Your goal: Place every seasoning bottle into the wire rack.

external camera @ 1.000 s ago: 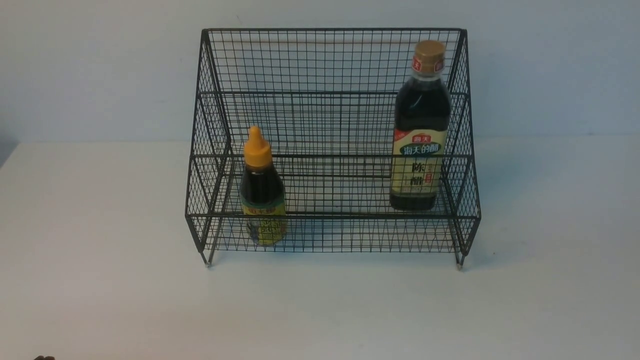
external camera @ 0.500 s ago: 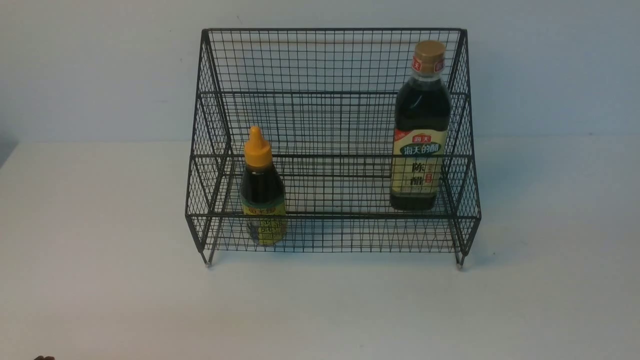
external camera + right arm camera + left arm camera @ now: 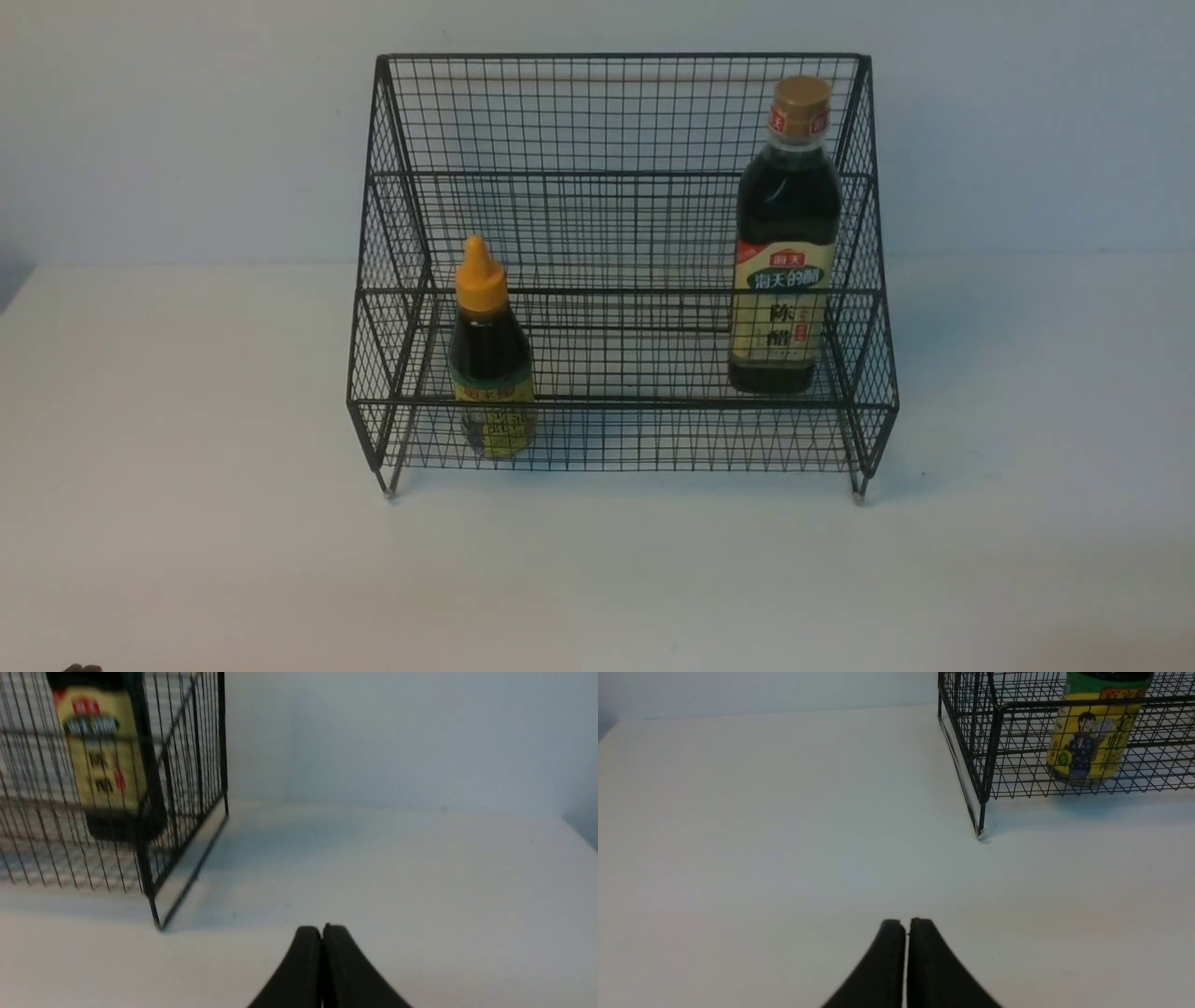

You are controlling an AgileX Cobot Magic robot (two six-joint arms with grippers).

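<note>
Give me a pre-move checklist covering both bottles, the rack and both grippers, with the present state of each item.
1. Small bottle upright in the rack's lower tier, left side: ok.
2. Tall bottle upright inside the rack, right side: ok; which tier it stands on: cannot tell.
3. Rack standing level on the table: ok.
4. Left gripper shut, holding nothing, clear of the rack: ok.
5. Right gripper shut, holding nothing, clear of the rack: ok.
6. No bottle left out on the table: ok in all three views.
</note>
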